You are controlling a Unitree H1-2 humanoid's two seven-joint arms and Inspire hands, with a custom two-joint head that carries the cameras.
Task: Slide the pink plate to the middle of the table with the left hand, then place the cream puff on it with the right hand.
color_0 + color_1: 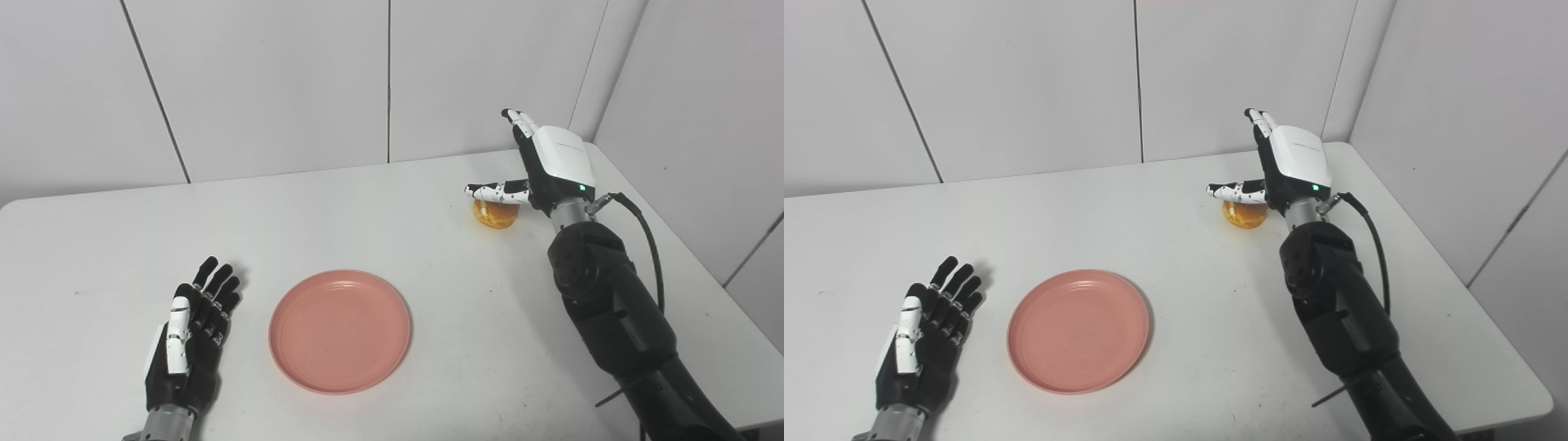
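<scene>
Pink plate [340, 331] empty; right robot hand [542, 162] spread above cream puff [495, 214], seemingly untouching.

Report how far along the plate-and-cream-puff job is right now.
Not done yet: the pink plate lies empty near the table's middle, and the left hand rests open beside it, not touching. In hand: the right hand is open above the cream puff, thumb across its top, fingers not closed. Left: grasp the puff, carry it over and set it on the plate.
</scene>
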